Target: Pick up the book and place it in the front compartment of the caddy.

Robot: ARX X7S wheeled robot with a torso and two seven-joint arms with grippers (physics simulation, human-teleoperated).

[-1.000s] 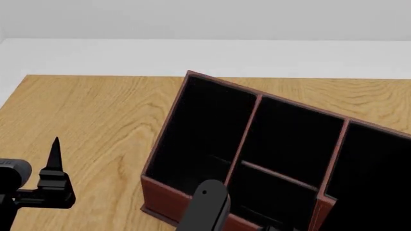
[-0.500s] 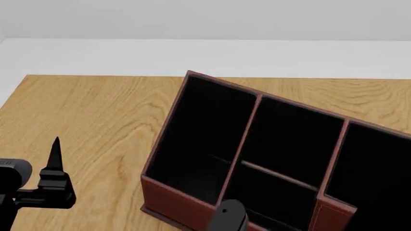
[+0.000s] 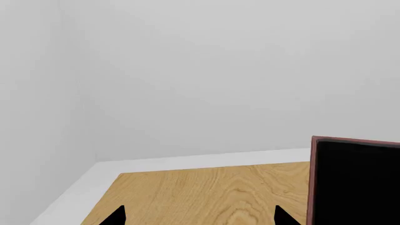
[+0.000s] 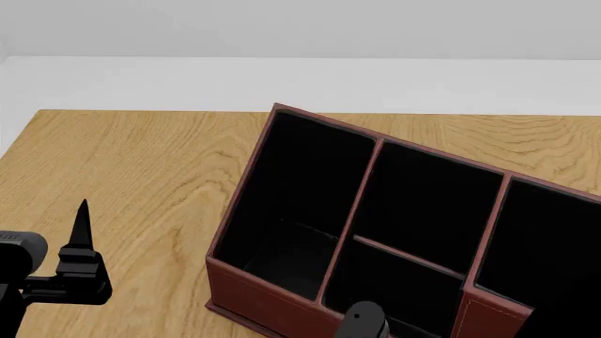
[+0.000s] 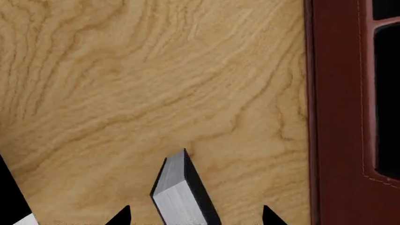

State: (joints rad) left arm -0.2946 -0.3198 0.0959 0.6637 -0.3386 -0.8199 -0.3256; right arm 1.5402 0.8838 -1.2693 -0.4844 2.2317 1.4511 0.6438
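Note:
The book (image 5: 181,190), black-covered with white page edges, stands on edge and tilted over the wooden table (image 5: 125,93) in the right wrist view. It sits between the spread fingertips (image 5: 122,216) of my right gripper (image 5: 195,216), with a gap on each side. The reddish-brown caddy (image 4: 376,211) with its black sections fills the middle and right of the head view; its outer wall (image 5: 337,117) runs beside the book. The head view does not show the book. My left gripper (image 4: 80,253) hovers open and empty left of the caddy (image 3: 356,183).
Only a rounded black part of my right arm (image 4: 362,322) shows at the head view's lower edge, in front of the caddy. A white floor and wall lie beyond the table's far edge (image 4: 141,111). A dark shape (image 5: 9,197) cuts into the right wrist view's corner.
In the head view the right arm has slid rightward and lower along the caddy's front, until only its tip shows. The left arm and the caddy have not moved.

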